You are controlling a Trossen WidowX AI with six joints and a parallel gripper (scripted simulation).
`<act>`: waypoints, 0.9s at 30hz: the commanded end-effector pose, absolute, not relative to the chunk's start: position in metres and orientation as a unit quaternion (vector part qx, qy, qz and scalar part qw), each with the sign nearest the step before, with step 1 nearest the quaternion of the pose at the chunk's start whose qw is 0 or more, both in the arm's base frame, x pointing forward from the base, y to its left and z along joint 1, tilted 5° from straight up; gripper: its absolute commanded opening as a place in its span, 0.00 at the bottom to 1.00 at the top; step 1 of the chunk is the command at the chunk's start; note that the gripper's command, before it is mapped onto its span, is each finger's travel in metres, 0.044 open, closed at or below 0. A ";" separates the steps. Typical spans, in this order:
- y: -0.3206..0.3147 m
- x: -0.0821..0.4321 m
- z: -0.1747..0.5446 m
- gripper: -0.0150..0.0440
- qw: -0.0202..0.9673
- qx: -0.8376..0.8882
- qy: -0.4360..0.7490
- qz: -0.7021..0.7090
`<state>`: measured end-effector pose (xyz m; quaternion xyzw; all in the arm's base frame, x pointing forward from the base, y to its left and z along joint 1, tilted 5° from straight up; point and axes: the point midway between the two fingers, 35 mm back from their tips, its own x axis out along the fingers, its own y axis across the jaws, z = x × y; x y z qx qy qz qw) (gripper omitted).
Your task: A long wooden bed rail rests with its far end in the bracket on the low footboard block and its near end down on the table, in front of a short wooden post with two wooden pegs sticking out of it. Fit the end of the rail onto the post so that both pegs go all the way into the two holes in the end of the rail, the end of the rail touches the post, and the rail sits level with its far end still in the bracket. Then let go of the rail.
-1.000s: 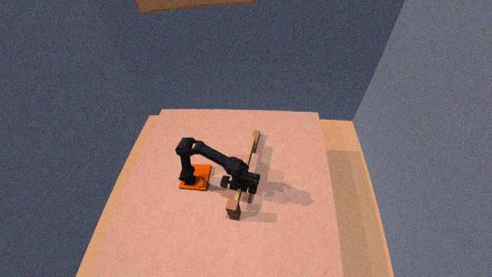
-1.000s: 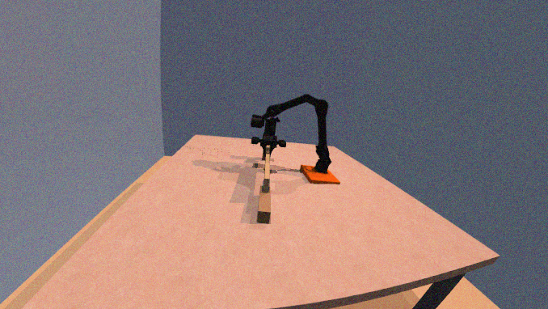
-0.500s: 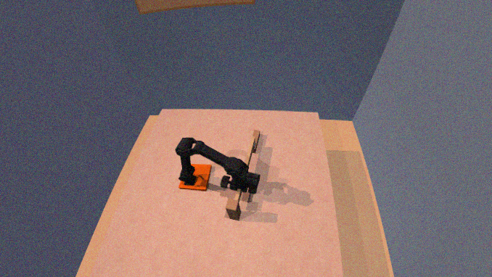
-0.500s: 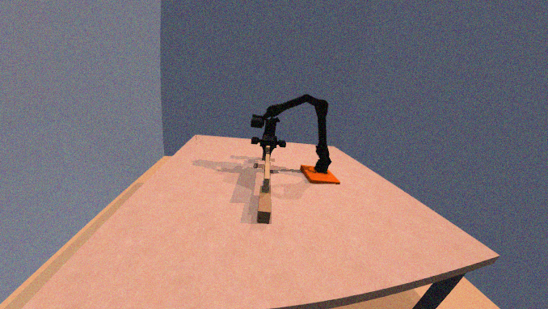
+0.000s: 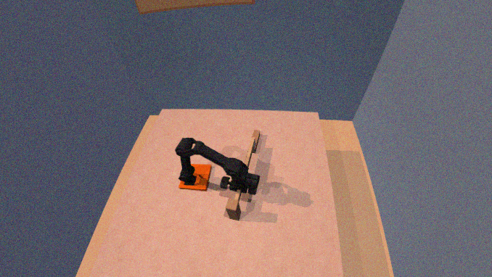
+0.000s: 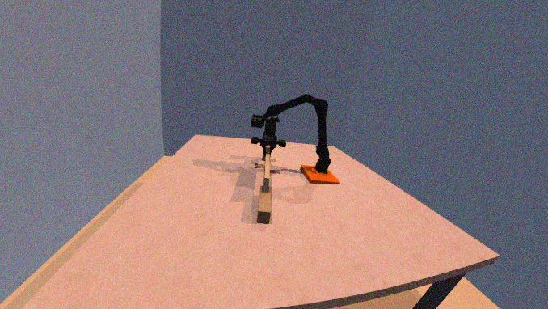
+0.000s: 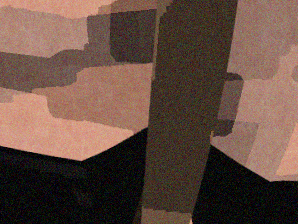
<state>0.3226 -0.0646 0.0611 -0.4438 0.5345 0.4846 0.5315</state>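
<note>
The wooden rail (image 5: 249, 155) (image 6: 267, 166) (image 7: 187, 90) runs from the low footboard block (image 5: 256, 133) (image 6: 264, 201) to beside the short post (image 5: 232, 204). Its far end sits at the dark bracket (image 5: 255, 145) (image 6: 265, 188) on the block. My gripper (image 5: 241, 190) (image 6: 267, 154) (image 7: 168, 136) points down and is shut on the rail near its post end, one finger on each side. The rail's near end lies close to the post in the top view. The pegs, the holes and any gap at the post are hidden or too small to tell; I cannot tell whether the rail is exactly level.
The arm's orange base plate (image 5: 203, 172) (image 6: 323, 177) lies to one side of the rail, left in the top view and right in the exterior view. The arm arches over from it to the rail. Shadows of arm and rail fall on the pink table top (image 5: 174, 232) (image 6: 364, 243).
</note>
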 end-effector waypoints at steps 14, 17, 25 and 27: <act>-0.072 0.322 0.064 0.25 0.531 -0.447 0.535 0.482; -0.073 0.322 0.064 0.25 0.531 -0.447 0.535 0.482; -0.070 0.322 0.062 0.61 0.531 -0.445 0.535 0.484; -0.070 0.322 0.062 0.70 0.531 -0.445 0.535 0.484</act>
